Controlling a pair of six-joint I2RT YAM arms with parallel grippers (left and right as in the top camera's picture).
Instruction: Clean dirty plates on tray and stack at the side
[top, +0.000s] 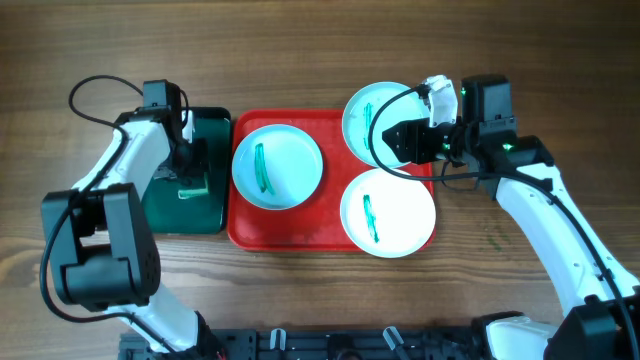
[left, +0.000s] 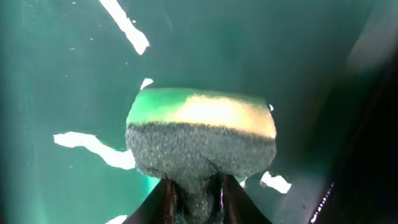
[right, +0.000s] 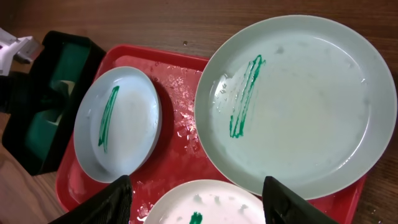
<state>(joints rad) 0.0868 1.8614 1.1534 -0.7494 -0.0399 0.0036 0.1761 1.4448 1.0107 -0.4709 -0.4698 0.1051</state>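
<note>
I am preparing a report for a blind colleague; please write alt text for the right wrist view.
Three pale plates with green smears rest on a wet red tray. The right gripper, open, shows at the bottom; a dark green tray is at left.

place: robotics lab bench | evidence: cabled left arm (top: 110, 168), cabled right arm (top: 548, 225), wooden table (top: 300, 45)

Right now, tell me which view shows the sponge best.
Left wrist: the sponge shows at the lower middle, pinched in the left gripper. Overhead shows only a green speck in the dark tray; right wrist, nothing clear.
</note>
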